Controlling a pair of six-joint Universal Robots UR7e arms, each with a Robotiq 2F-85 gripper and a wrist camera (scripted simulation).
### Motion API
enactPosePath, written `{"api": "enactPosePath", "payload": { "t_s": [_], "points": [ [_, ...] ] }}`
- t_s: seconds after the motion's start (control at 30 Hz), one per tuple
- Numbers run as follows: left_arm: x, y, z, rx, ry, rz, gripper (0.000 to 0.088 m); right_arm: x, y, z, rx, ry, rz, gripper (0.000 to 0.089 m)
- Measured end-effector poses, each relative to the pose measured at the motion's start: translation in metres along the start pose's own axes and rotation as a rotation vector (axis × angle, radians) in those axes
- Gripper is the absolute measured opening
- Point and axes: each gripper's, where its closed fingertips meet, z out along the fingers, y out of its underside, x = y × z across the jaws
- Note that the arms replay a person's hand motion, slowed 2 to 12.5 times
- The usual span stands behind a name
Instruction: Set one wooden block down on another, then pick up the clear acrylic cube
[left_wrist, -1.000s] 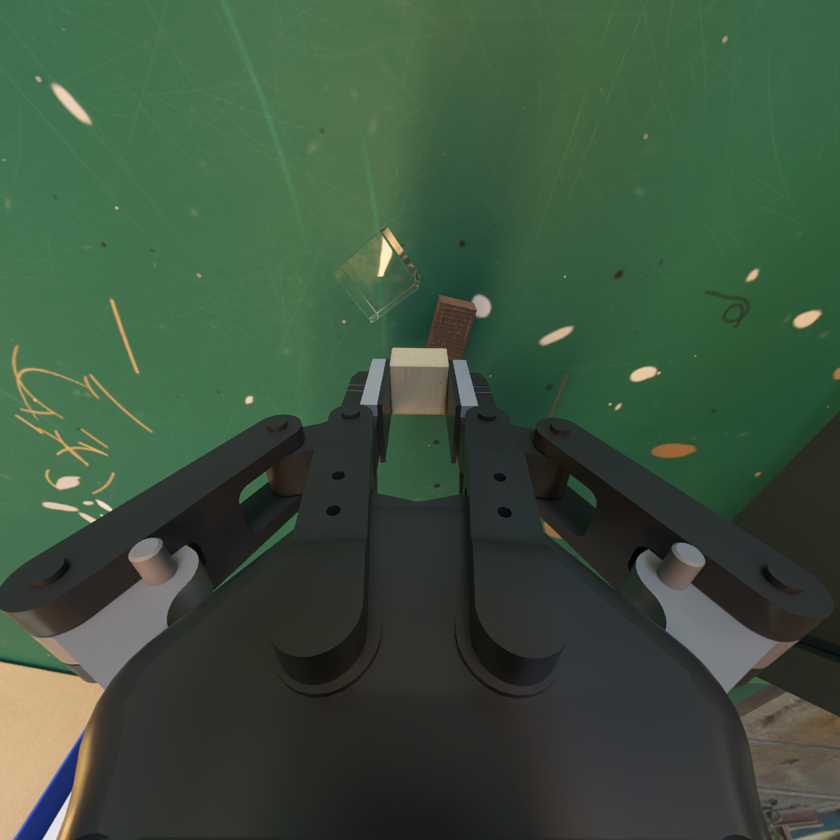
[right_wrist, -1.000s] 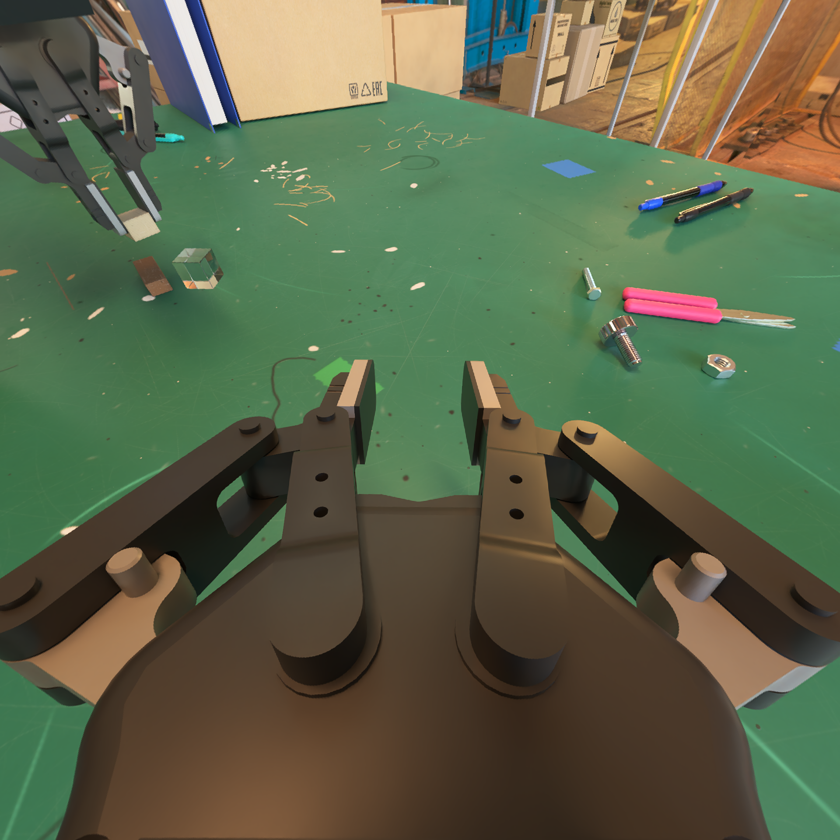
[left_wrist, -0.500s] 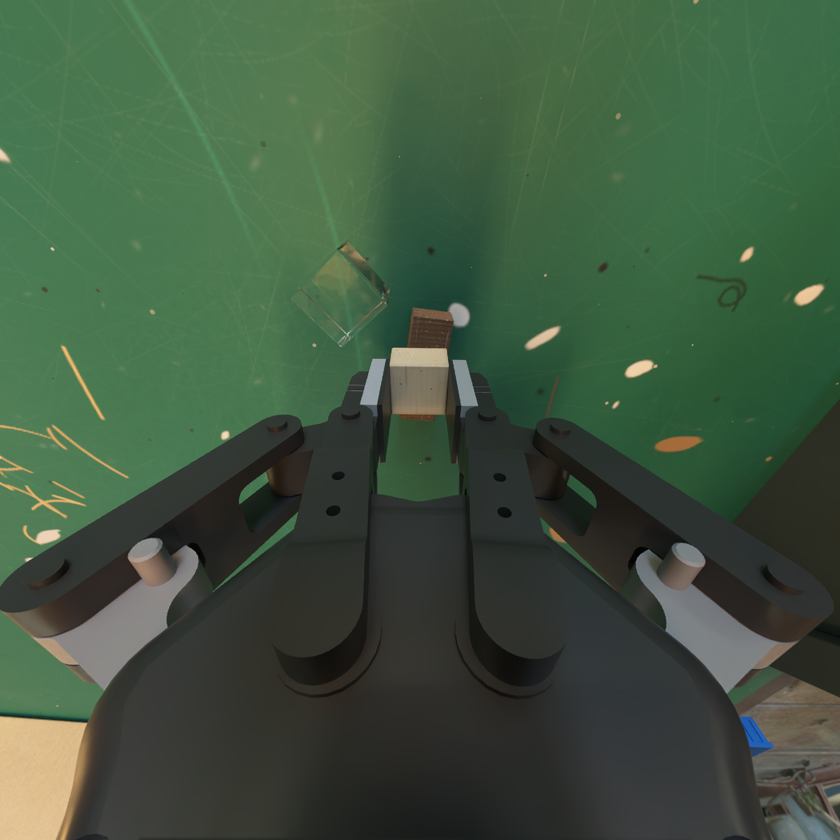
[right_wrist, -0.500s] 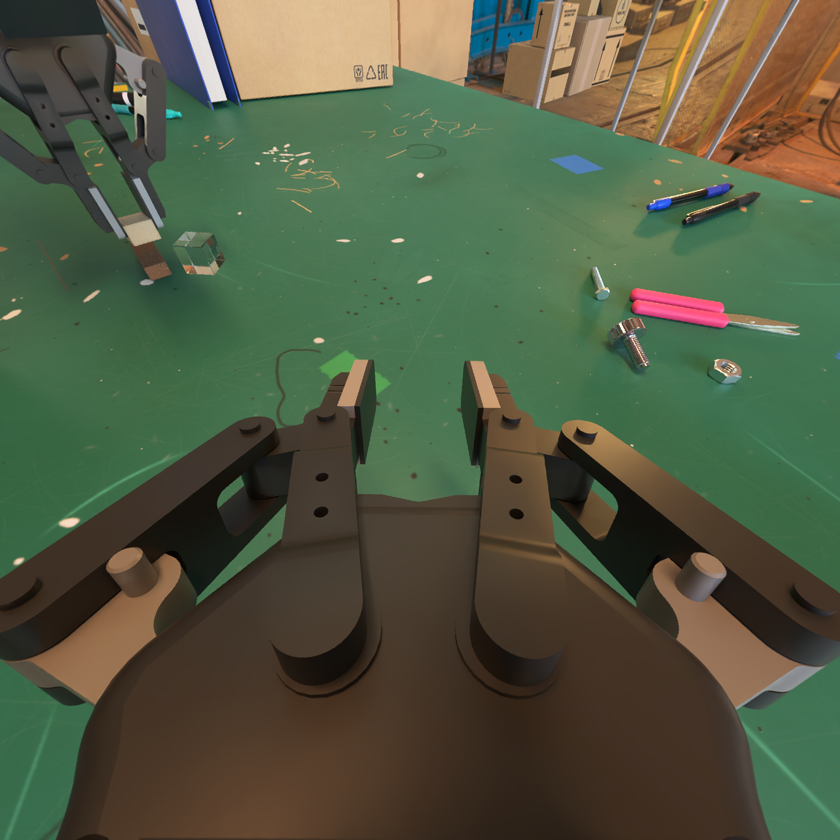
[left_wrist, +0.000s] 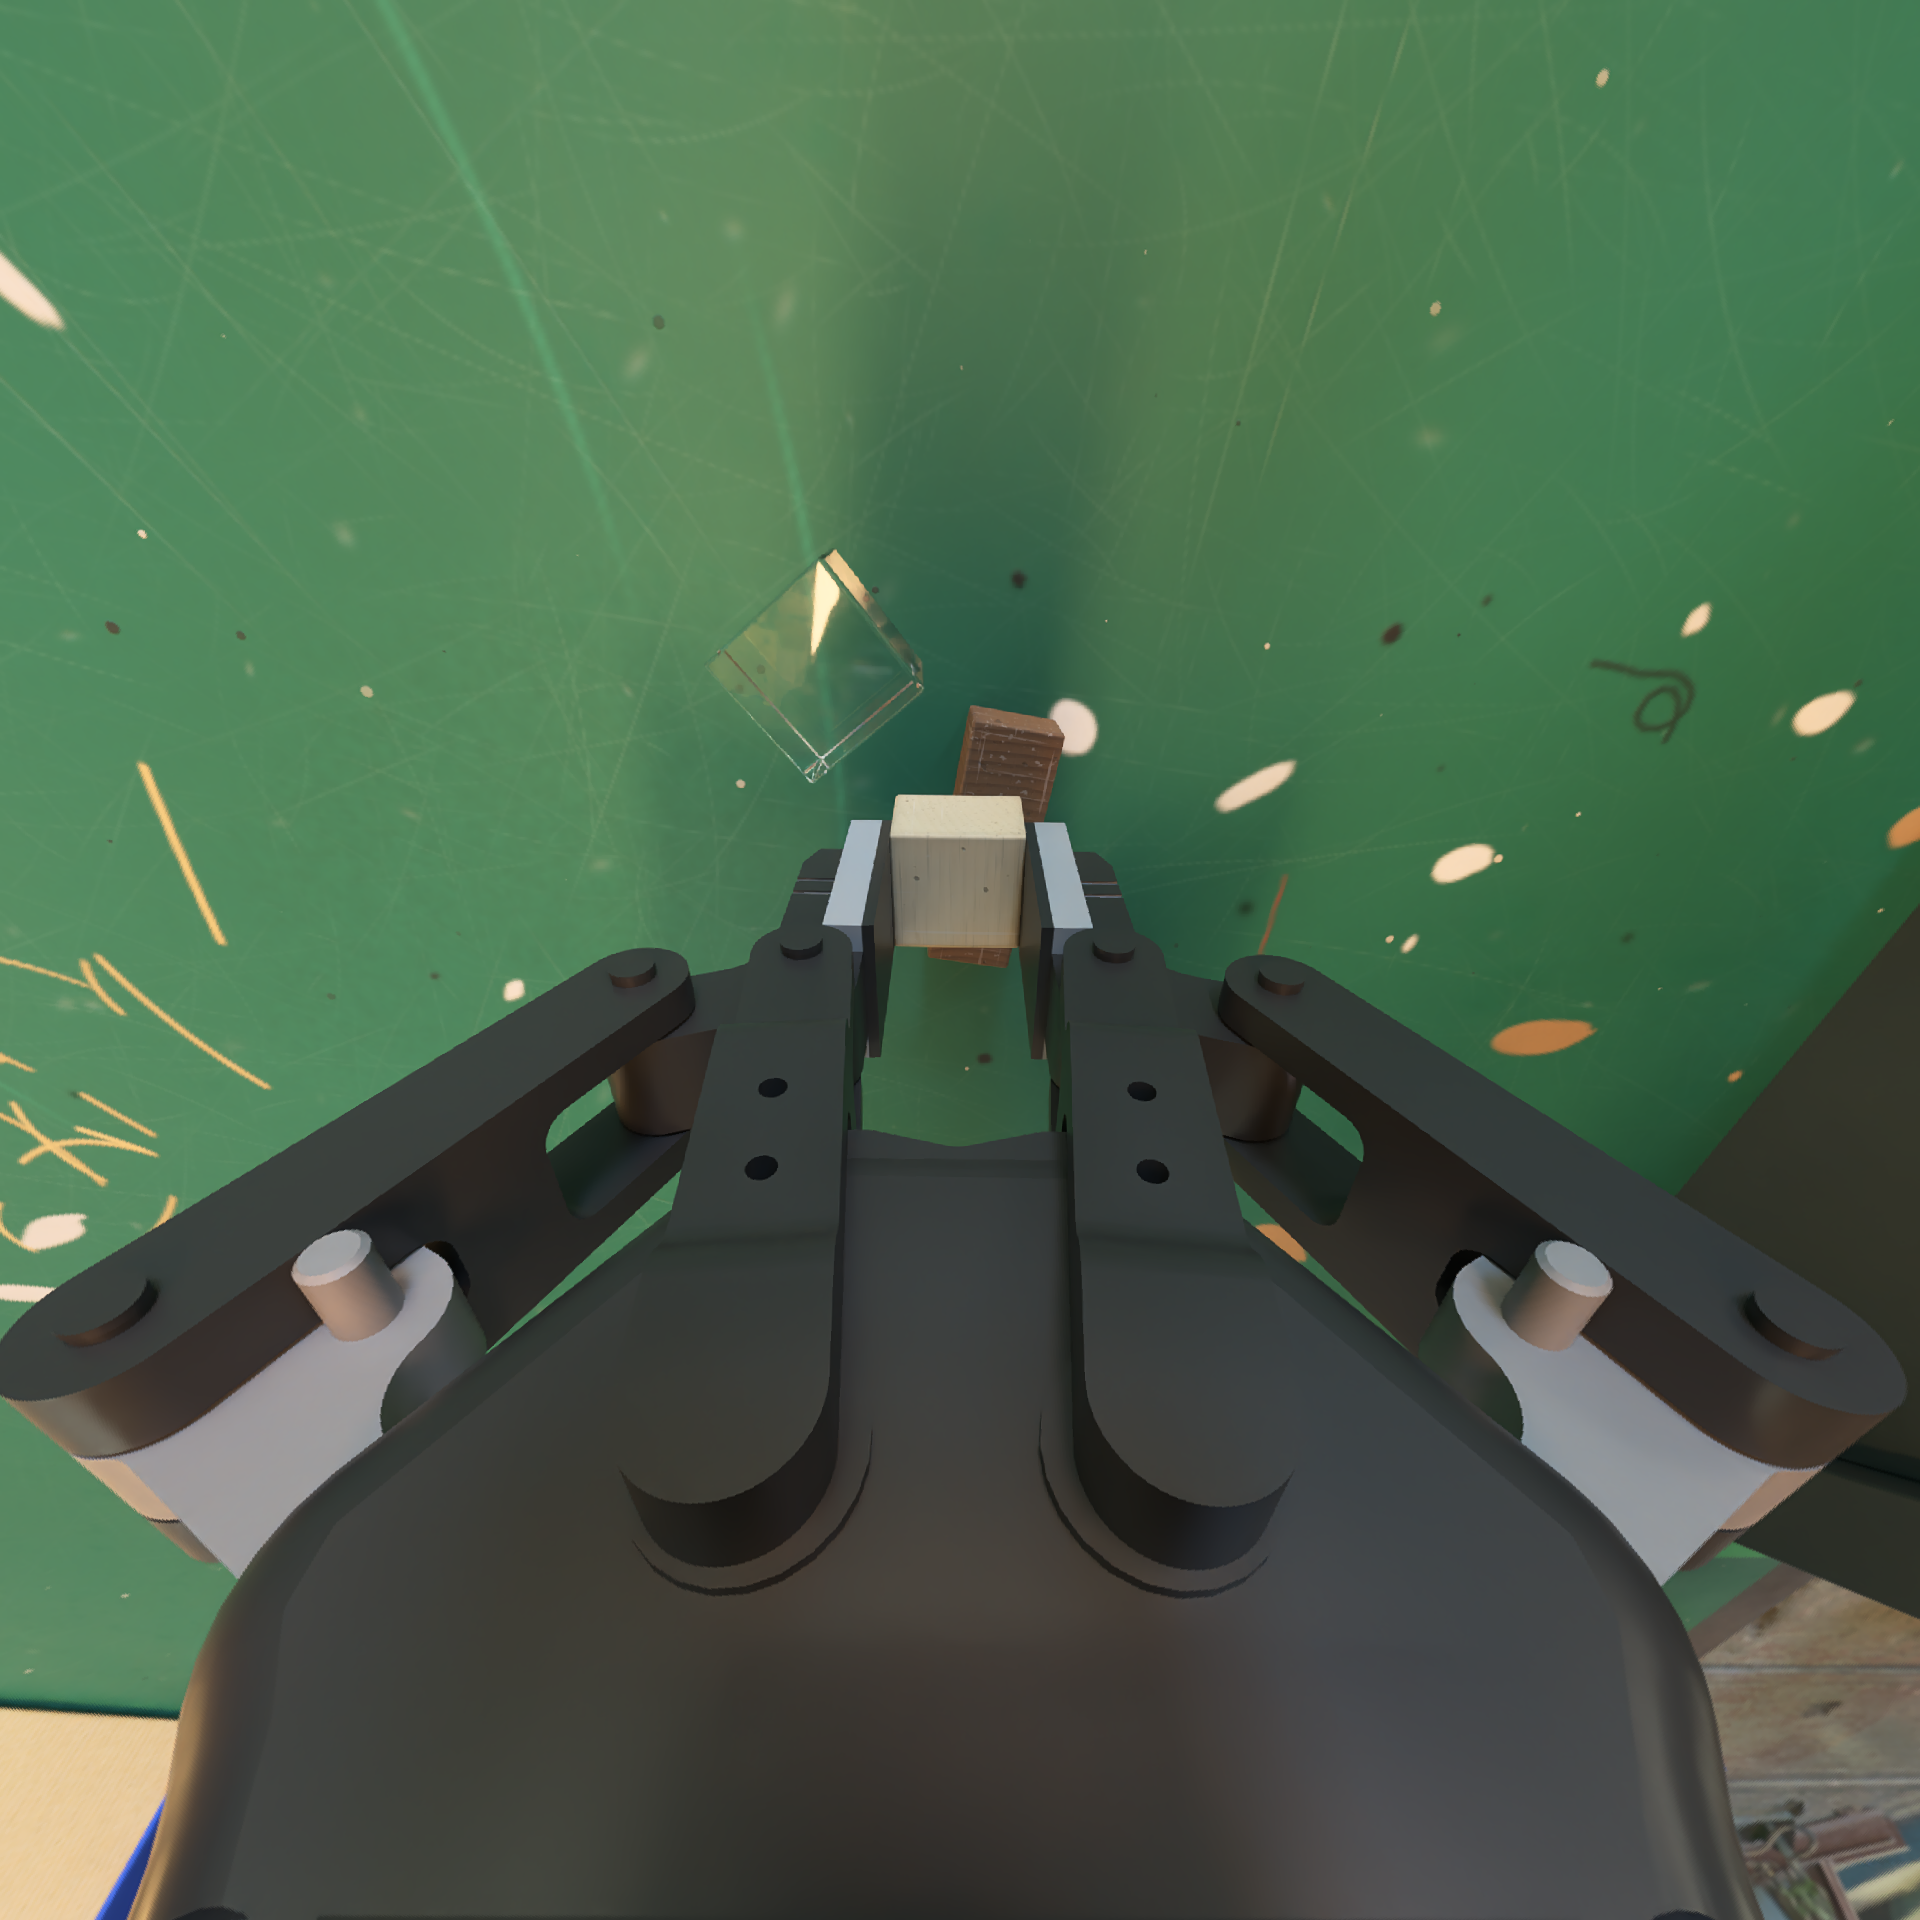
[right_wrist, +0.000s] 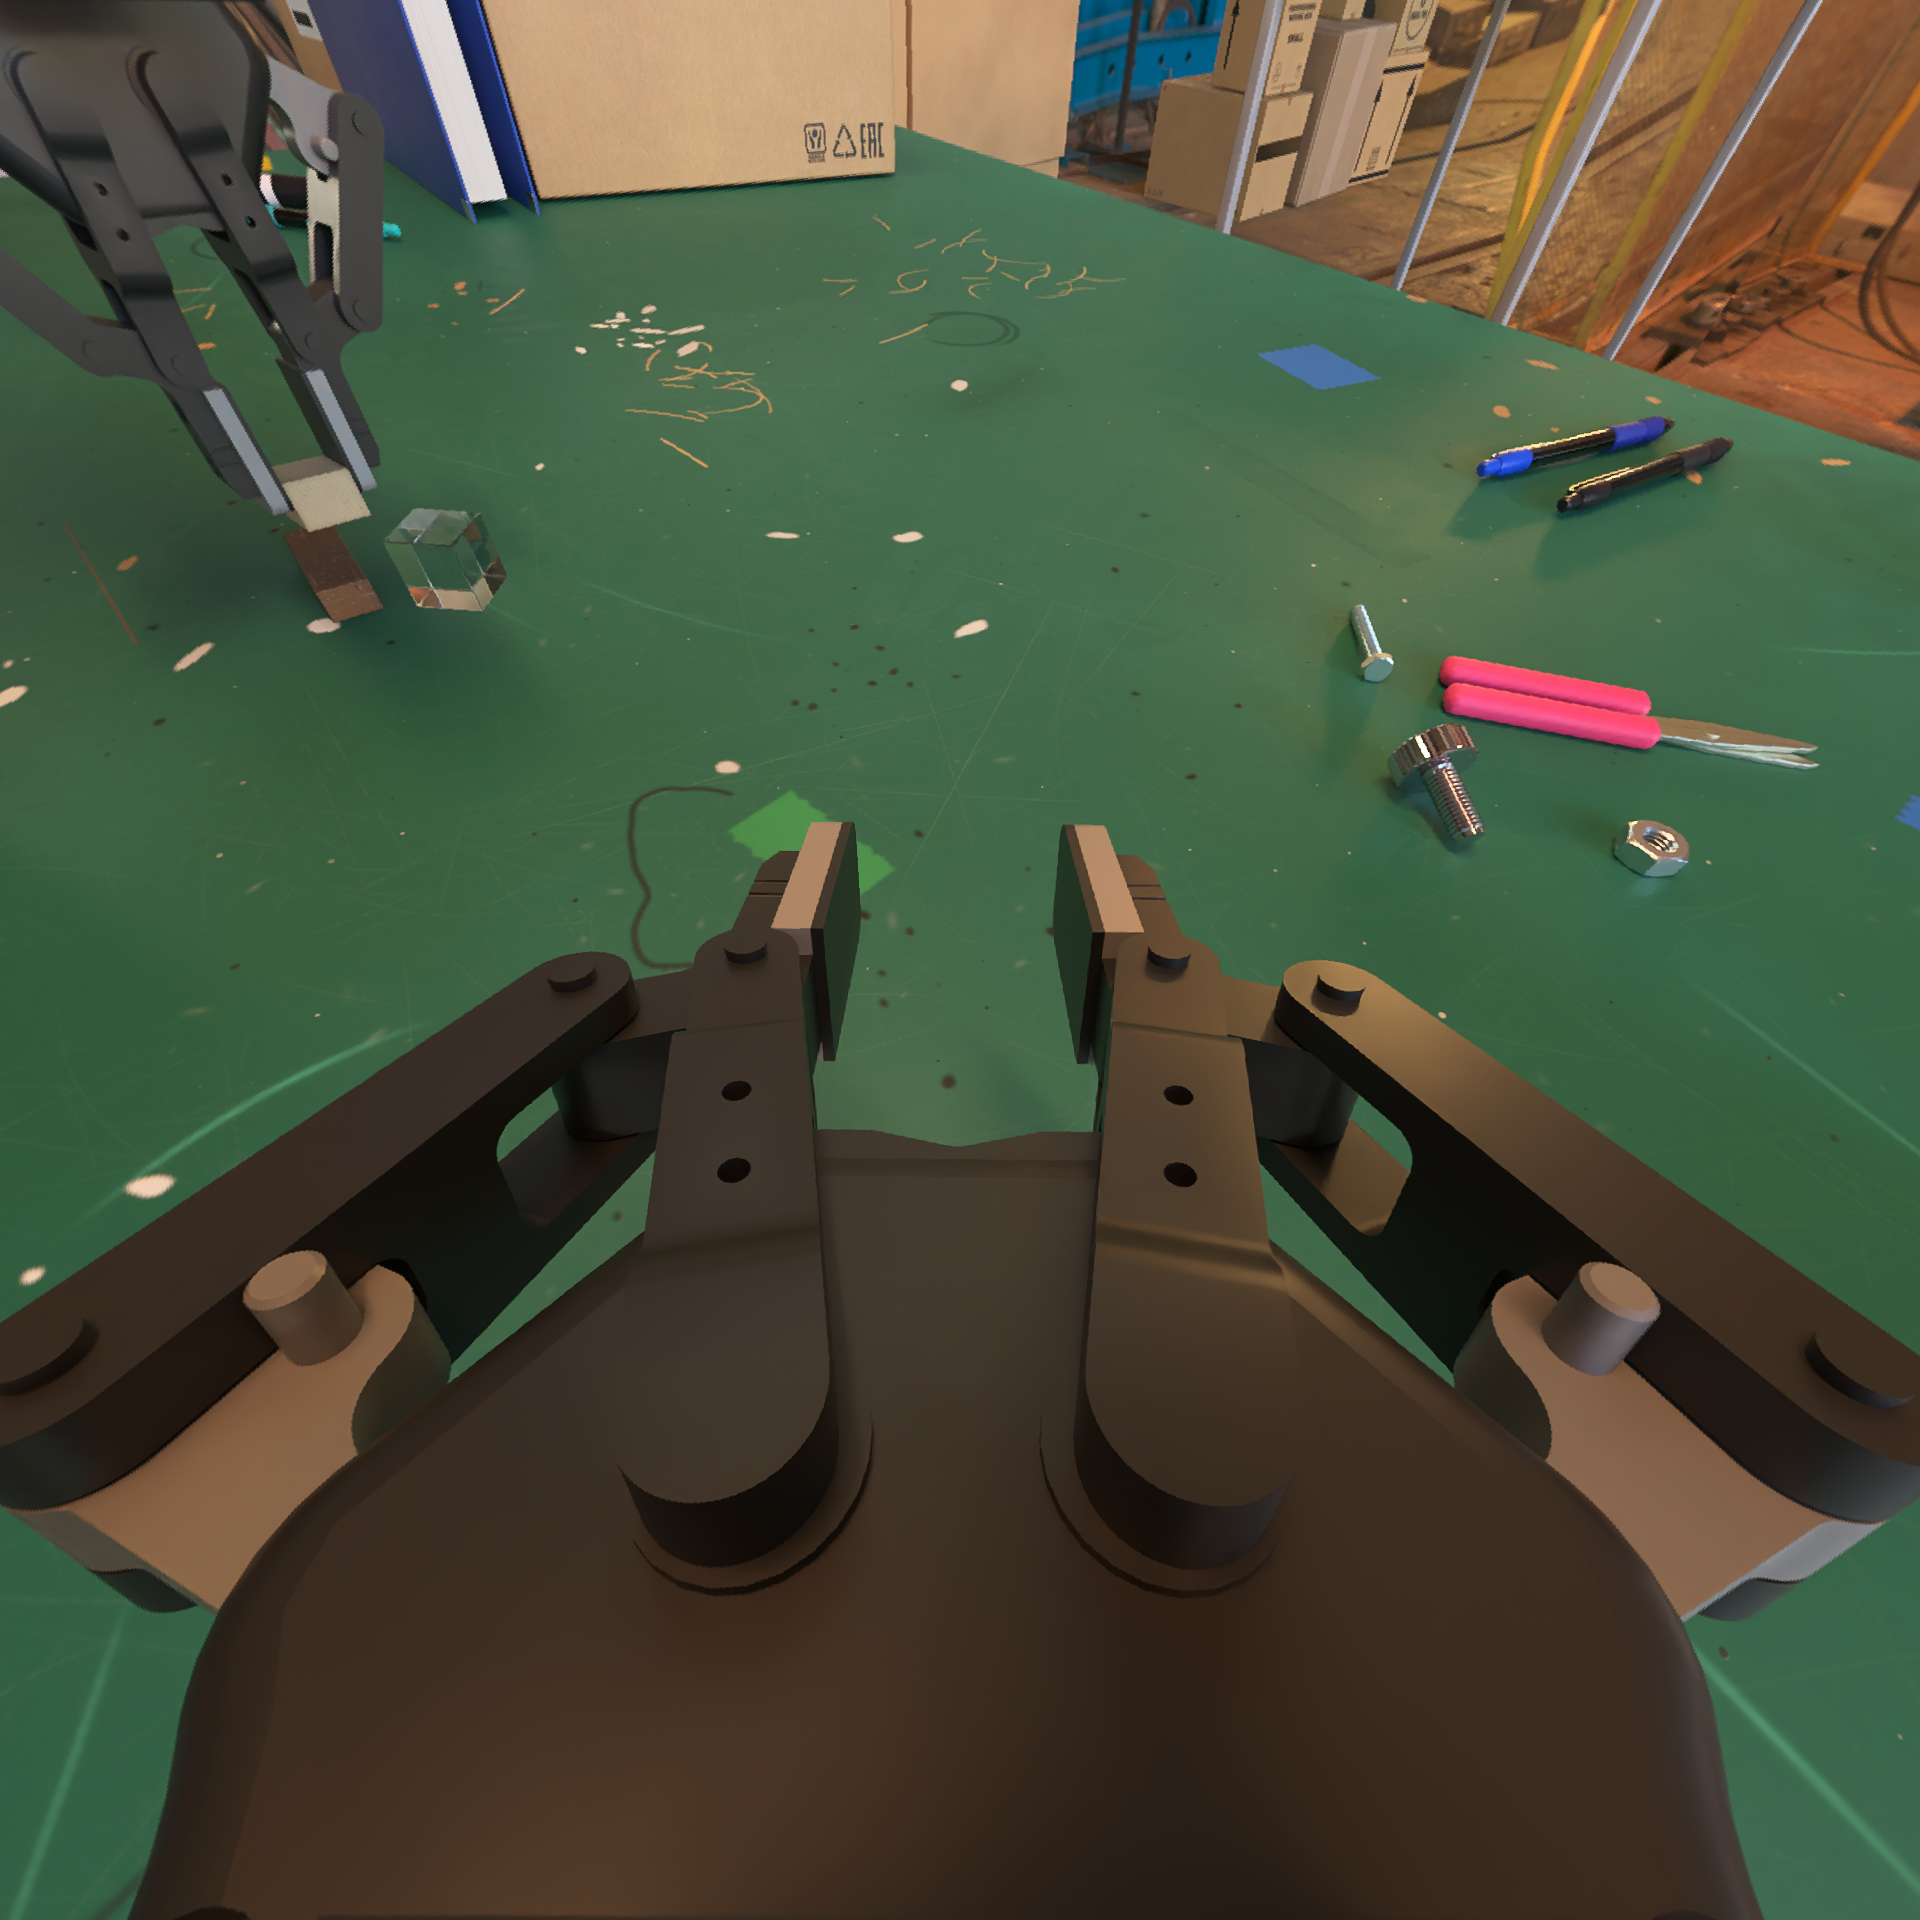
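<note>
**Pale block held over the dark block, clear cube beside them**

The green bench (right_wrist: 1039, 582) fills both views, scuffed and flecked with pale chips. In the left wrist view the left end effector (left_wrist: 958, 883) hides most of the dark wooden block (left_wrist: 1010, 750); only its far end and a sliver below the pads show, so whether the two blocks touch cannot be told there. The right wrist view shows the pale block just above the dark one's far end as seen from that side, contact unclear.

The left end effector is clamped on the pale wooden block (left_wrist: 958, 871), a light, fine-grained cube. The dark block is a long, reddish-brown slab lying flat, directly beneath and running toward 12 o'clock. The clear acrylic cube (left_wrist: 817, 665) is glassy with bright edge glints, resting on the bench just beside the dark block, at 11 o'clock from the left pads.

The right end effector (right_wrist: 958, 914) hangs with fingers parted around nothing, well apart from the blocks, which lie at its 10 o'clock.
</note>
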Motion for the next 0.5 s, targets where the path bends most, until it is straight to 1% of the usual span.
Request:
{"api": "enactPosePath", "payload": {
  "t_s": [0.23,0.37,0.5],
  "points": [
    [0.0000,-0.0016,-0.0014,0.035,0.022,-0.037,0.0216,-0.0006,-0.0002,0.0004,-0.001,-0.002,-0.002,0.0344],
    [0.0010,-0.0006,0.0001,0.032,0.027,-0.035,0.0216,-0.0011,0.0001,0.0008,-0.003,-0.004,-0.002,0.0345],
    [0.0035,0.0019,0.0032,0.011,0.034,-0.019,0.0216,-0.0018,0.0003,0.0014,-0.005,-0.007,-0.002,0.0345]
  ]
}}
